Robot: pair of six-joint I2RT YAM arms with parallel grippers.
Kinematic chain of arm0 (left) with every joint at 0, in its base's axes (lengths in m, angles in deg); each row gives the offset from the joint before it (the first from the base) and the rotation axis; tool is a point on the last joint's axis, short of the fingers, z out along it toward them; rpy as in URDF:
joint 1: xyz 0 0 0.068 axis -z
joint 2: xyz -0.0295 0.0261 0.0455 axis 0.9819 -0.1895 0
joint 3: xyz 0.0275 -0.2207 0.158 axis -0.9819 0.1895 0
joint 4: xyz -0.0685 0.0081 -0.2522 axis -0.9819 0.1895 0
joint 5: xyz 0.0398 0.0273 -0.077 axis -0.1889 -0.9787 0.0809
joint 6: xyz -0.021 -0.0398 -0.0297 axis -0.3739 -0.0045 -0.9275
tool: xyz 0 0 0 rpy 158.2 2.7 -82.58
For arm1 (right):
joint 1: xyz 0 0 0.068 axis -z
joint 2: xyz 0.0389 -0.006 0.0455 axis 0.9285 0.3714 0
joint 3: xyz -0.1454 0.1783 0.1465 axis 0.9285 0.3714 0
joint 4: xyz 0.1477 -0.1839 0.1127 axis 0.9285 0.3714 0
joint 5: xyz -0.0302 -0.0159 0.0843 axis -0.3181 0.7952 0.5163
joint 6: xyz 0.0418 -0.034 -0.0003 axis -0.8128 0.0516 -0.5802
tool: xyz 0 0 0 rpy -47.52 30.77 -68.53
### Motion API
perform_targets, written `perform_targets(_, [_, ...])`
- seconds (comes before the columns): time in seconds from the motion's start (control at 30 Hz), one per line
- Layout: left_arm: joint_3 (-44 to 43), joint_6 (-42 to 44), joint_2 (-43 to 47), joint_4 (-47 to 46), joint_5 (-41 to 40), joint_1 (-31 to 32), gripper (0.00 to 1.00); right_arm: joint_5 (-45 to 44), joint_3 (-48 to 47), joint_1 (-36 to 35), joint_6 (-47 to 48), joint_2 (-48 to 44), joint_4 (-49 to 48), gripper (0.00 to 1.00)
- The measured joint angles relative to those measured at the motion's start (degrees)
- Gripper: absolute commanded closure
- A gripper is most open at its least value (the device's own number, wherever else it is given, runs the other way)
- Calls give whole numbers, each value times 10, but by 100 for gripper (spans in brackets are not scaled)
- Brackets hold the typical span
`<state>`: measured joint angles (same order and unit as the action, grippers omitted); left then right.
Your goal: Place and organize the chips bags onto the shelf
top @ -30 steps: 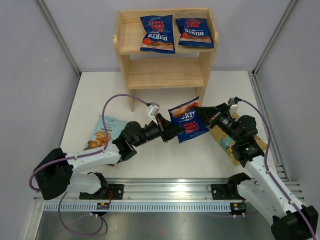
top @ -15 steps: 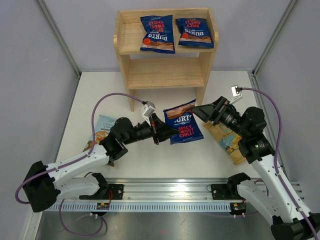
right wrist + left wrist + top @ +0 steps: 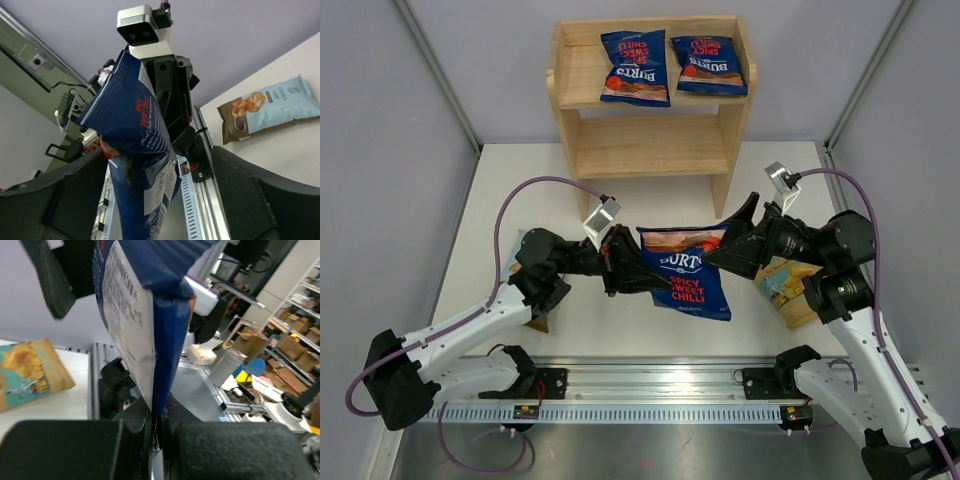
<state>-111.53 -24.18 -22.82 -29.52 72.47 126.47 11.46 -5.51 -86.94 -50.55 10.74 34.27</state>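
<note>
A dark blue chips bag [image 3: 688, 272] hangs above the table in front of the shelf [image 3: 650, 148]. My left gripper [image 3: 645, 272] is shut on its left edge; in the left wrist view the bag's seam [image 3: 159, 365] is pinched between the jaws [image 3: 158, 422]. My right gripper [image 3: 732, 232] stands open at the bag's right edge, its fingers wide on either side of the bag [image 3: 140, 150] without gripping it. Two dark blue bags [image 3: 636, 67] [image 3: 712, 64] lie on the top tier. A pale blue bag [image 3: 518, 248] lies under the left arm and a tan bag [image 3: 786, 287] under the right arm.
The shelf's lower tier [image 3: 650, 158] holds nothing. The tan bag [image 3: 31, 372] and the pale blue bag [image 3: 270, 107] lie flat on the white table. Grey walls close in both sides, and a metal rail [image 3: 660, 380] runs along the near edge.
The right gripper opened and let go of the dark blue bag. The left gripper closed on it, and the bag moved nearer and turned flatter between the two arms.
</note>
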Motion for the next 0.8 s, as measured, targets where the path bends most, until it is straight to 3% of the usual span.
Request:
perform_targets(0.1, [-30,-21,-16,-5,19,0,94,18,0,0,-32,8,-32,19])
perform_targets(0.27, [-75,-32,-43,38,30,0,95,24,0,0,-62,15,-54,21])
perform_targets(0.57, [-145,23,-81,217,7,-7,98,34,-29,0,-36,8,14,37])
perform_targets(0.67, [-155,38,-88,250,7,-11,98,31,-43,0,-4,8,66,49])
perform_targets(0.8, [-169,63,-89,296,9,-12,92,10,-63,0,50,11,148,87])
